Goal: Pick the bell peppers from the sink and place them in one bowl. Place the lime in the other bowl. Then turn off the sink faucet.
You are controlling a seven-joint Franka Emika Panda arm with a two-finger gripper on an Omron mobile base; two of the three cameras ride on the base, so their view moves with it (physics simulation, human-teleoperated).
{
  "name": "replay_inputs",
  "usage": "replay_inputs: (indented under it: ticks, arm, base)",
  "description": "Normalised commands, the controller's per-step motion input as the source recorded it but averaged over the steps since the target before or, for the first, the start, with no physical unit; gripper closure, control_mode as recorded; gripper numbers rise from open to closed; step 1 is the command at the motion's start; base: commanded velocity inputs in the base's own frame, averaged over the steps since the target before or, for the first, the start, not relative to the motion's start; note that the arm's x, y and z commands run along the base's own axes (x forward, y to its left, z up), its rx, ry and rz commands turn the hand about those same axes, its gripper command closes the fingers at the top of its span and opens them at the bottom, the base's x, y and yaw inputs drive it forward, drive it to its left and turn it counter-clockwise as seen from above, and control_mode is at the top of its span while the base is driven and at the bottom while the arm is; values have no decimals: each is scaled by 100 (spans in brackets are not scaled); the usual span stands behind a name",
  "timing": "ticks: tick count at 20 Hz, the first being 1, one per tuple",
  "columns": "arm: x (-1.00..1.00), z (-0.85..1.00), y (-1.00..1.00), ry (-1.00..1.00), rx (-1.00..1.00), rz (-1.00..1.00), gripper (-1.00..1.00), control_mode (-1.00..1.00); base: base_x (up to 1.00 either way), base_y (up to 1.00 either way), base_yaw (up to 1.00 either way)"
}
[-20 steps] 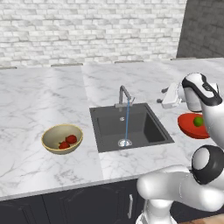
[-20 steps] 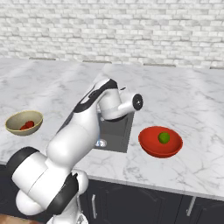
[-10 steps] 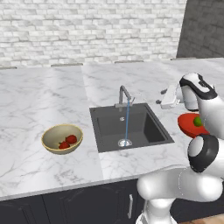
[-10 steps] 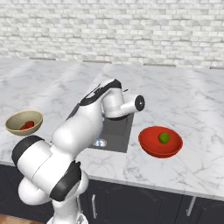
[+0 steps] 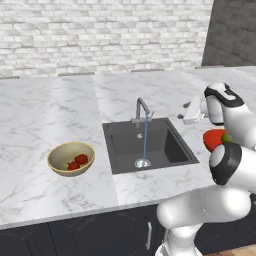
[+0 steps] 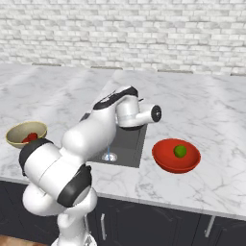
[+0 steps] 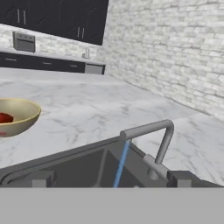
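Across the middle of the hand view, open air is lying between the spread fingertips [image 7: 41, 178] and the faucet [image 7: 151, 135], whose arched spout is standing right ahead with a thin water stream [image 7: 120, 164] falling into the sink [image 5: 150, 145]. In the left base view, bare marble counter [image 5: 55, 110] is stretching wide at left; the tan bowl [image 5: 71, 158] and the red bowl [image 6: 176, 155] are flanking the basin.
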Motion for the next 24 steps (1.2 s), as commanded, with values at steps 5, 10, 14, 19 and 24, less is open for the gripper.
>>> replay_inputs:
  ticks: [5, 10, 14, 19, 24]
  arm:
    - [26, -13, 0, 0, 0, 0, -100, -100]
    - [32, -23, -7, 2, 0, 0, -100, -100]
    - [25, -19, -11, 1, 0, 0, -100, -100]
    - [28, -12, -15, 4, 2, 0, -100, -100]
    - [24, -5, -4, 3, 4, 0, -100, -100]
  base:
    - [0, 0, 0]
    - [0, 0, 0]
    - [0, 0, 0]
    - [0, 0, 0]
    - [0, 0, 0]
